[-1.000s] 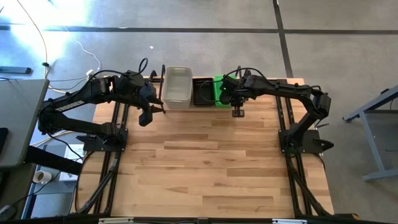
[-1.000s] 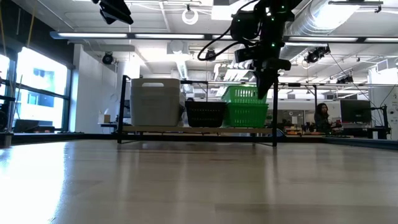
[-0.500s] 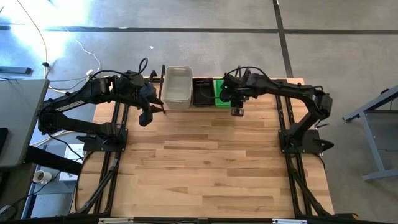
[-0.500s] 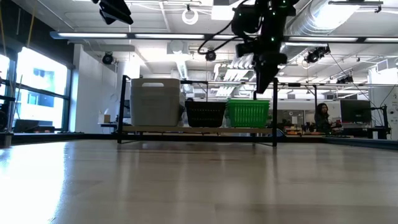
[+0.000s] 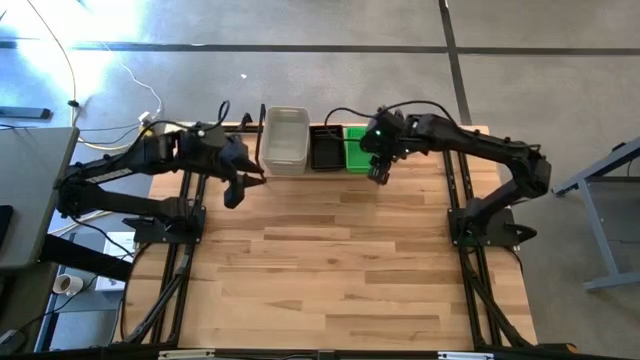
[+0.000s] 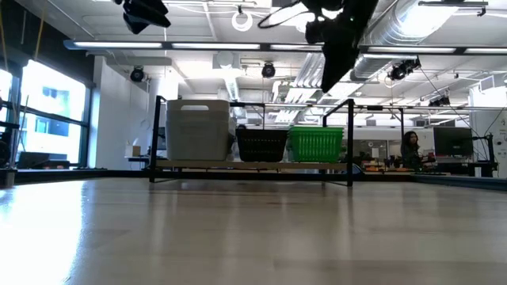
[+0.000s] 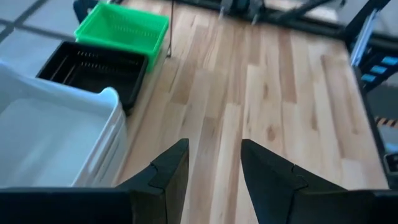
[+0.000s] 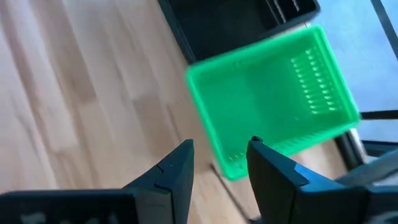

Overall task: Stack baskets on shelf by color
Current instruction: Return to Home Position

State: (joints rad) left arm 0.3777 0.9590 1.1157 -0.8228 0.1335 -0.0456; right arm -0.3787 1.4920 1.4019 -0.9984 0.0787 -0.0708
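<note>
The left hand [image 7: 213, 152] is hovering empty, its fingers standing apart, above the worktop [image 5: 340, 260] near the left end of the shelf [image 6: 206, 165], which is running along the worktop's far edge. On the shelf three piles are sitting in a row. The whitish-grey baskets [image 5: 285, 140] are standing tallest at the left end, the black baskets [image 5: 325, 150] are sitting just beside them in the middle, and the green baskets [image 5: 354, 150] are sitting at the right end. How many are nested in each pile cannot be counted. The right hand [image 8: 221, 149] is hanging high over the near rim of the green baskets, fingers spread and holding nothing. No basket is showing off the shelf, so the sorting is looking finished and the step in hand is, as I judge it, the return to rest. The next move is calling for both arms to fold back toward their bases at the worktop's left and right edges. The right arm needs to stay clear of the shelf's upright frame and the green rim.
</note>
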